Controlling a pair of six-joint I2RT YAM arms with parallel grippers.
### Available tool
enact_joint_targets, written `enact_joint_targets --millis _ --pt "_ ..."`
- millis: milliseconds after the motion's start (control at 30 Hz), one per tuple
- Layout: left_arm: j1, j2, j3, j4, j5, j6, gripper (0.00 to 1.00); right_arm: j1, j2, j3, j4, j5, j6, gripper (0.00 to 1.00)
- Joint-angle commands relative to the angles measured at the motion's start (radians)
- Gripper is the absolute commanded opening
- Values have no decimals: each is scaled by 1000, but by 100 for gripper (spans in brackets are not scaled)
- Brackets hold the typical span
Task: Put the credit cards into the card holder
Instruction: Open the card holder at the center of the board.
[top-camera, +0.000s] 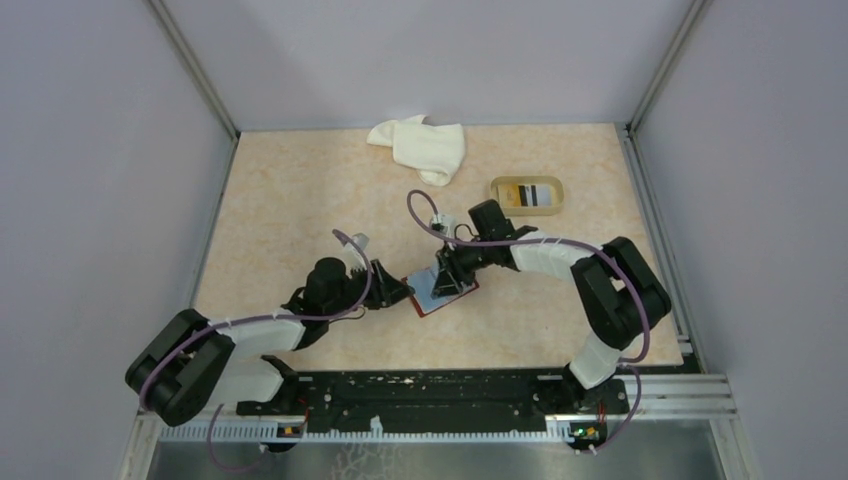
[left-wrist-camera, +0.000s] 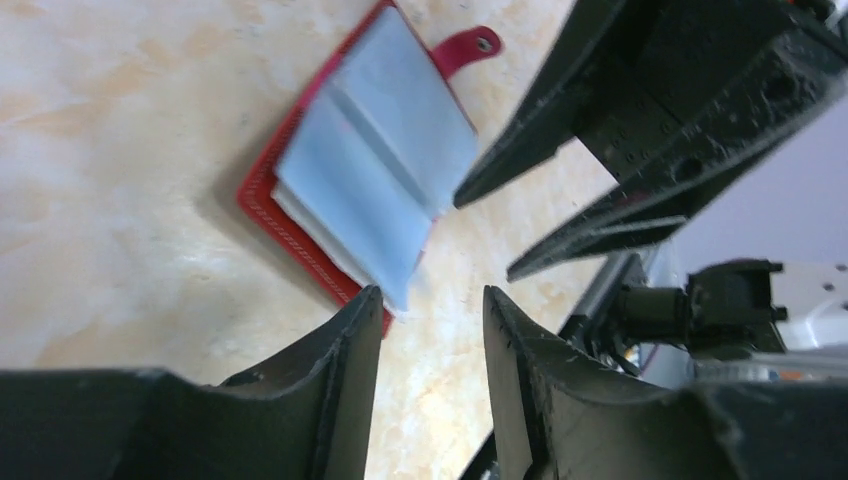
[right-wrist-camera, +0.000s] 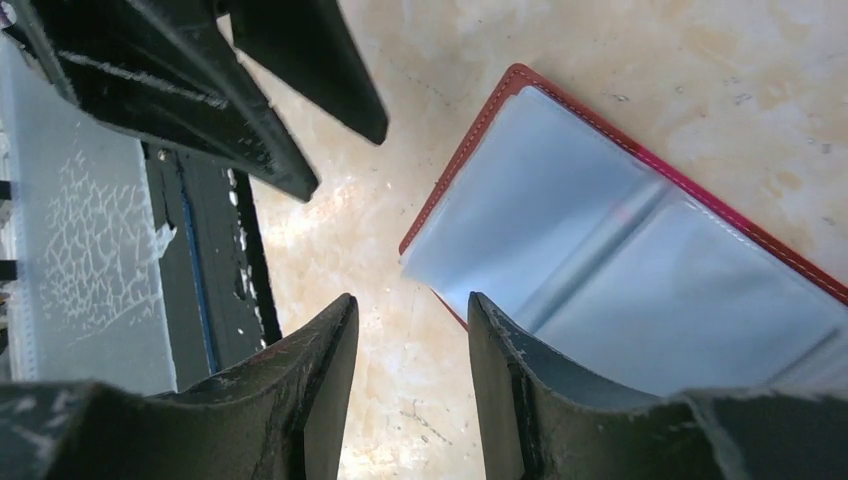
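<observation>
The dark red card holder (top-camera: 428, 304) lies open on the table's middle, its clear sleeves facing up (left-wrist-camera: 375, 190) (right-wrist-camera: 620, 260). The snap tab (left-wrist-camera: 470, 47) sticks out at its right end. My left gripper (top-camera: 400, 292) (left-wrist-camera: 430, 295) is open just off the holder's left corner, with only bare table between the fingers. My right gripper (top-camera: 447, 272) (right-wrist-camera: 410, 300) hovers open over the holder's edge, holding nothing. The credit cards (top-camera: 535, 194) lie in a beige tray at the back right, away from both grippers.
The beige tray (top-camera: 497, 190) sits at the back right and a crumpled white cloth (top-camera: 422, 147) at the back middle. The two grippers' fingers are close together over the holder. Grey walls enclose the table on three sides.
</observation>
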Motion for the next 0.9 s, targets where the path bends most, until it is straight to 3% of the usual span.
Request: enact_joint_targets --millis 0,167,333,533,667,867 --pt "-55 31 1 143 105 -55 44 -50 -89 33 19 18 -32 43" --pt "-171 179 129 196 101 -67 39 -82 -82 29 18 40 -33 25" --pt "-178 314 205 95 -21 -14 36 -91 -73 38 -9 226 -43 11" --pt "-175 348 234 -39 -200 37 37 -89 -15 55 -47 362 -69 14" --pt "-166 385 271 -76 -186 65 39 -72 12 63 -59 367 -75 25" --pt "-163 404 268 -61 -181 62 41 -64 18 71 -65 433 -75 32"
